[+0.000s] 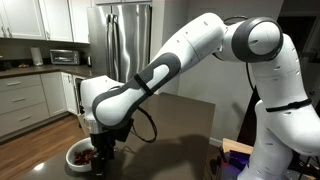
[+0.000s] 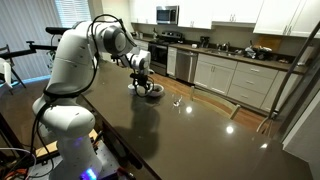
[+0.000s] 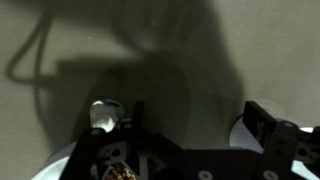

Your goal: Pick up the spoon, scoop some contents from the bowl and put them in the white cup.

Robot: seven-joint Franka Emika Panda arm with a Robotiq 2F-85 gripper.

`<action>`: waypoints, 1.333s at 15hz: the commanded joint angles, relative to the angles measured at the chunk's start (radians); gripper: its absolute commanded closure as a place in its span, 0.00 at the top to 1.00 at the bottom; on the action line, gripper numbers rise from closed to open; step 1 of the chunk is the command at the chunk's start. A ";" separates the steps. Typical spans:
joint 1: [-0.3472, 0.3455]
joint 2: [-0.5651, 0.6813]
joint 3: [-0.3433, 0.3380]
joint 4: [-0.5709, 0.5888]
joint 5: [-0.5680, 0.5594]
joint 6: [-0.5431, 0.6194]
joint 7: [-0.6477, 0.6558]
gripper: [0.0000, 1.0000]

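In both exterior views my gripper [image 1: 101, 142] [image 2: 144, 78] hangs low over the white bowl [image 1: 74, 150] [image 2: 152, 93], near the table's edge. Reddish-brown contents [image 1: 86, 156] lie in the bowl. The dark wrist view shows the gripper [image 3: 197, 112] open, with mostly shadowed table between its fingers. Bowl rim [image 3: 240, 132] shows at the lower left and a few contents [image 3: 125, 172] at the bottom edge. A small pale shiny thing [image 3: 103, 116] sits just outside the left finger; I cannot tell whether it is the spoon. The white cup is beside the gripper.
The dark glossy table [image 2: 190, 130] stretches wide past the bowl. A small clear object [image 2: 176, 101] stands on it a little beyond the bowl. Kitchen counters [image 2: 235, 70], a fridge [image 1: 125, 40] and cabinets [image 1: 25, 100] surround the table.
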State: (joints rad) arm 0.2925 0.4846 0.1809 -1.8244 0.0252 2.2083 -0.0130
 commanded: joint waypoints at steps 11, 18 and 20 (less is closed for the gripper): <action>0.008 -0.021 -0.070 -0.027 -0.150 0.009 0.144 1.00; 0.013 -0.030 -0.102 -0.034 -0.224 0.006 0.238 1.00; 0.011 -0.037 -0.110 -0.037 -0.234 -0.002 0.260 1.00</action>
State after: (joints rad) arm 0.2935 0.4836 0.0885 -1.8252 -0.1729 2.2083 0.1900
